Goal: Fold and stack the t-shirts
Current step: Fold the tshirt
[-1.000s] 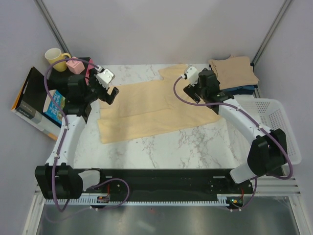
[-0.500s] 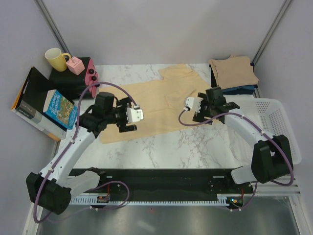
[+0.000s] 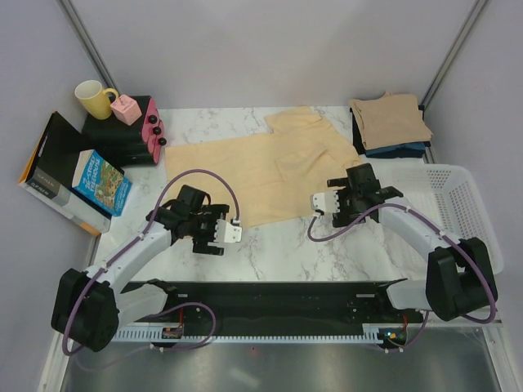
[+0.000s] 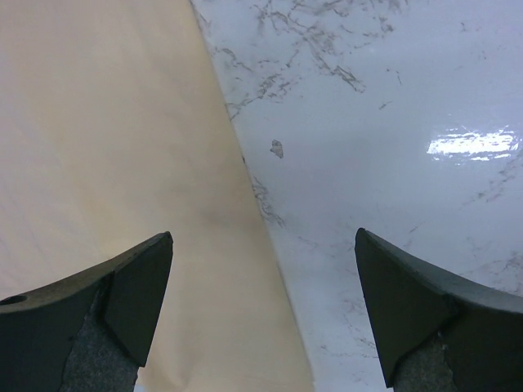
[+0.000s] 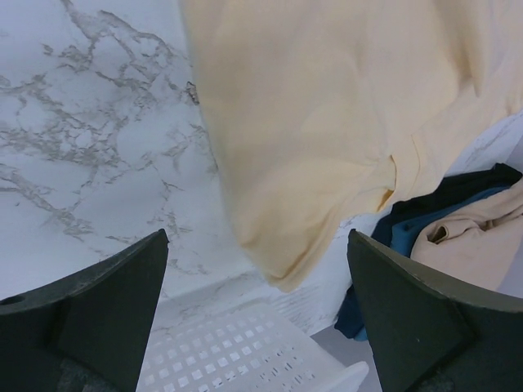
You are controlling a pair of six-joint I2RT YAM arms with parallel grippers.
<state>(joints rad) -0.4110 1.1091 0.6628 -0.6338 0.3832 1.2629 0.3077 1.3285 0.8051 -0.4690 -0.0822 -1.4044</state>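
The left gripper hangs low over the bench with its jaws spread wide and nothing between them. In the left wrist view, the straight hem of the pale yellow-cream t-shirt runs up through the gap. Cloth lies under the left jaw and bare marble under the right one.

The right gripper also has its jaws fully apart and holds nothing. It hovers over the shirt's right-hand corner. In the right wrist view, the yellow cloth fills the space ahead of the jaws and ends in a rounded fold between them. The white mesh basket shows just below that gap.

Beyond the right jaw sits a stack of folded shirts. A tan-beige t-shirt lies on top of a dark teal t-shirt, with black cloth at the edge of the stack. The yellow shirt lies flat on the bench between the two grippers, one sleeve reaching away from them.
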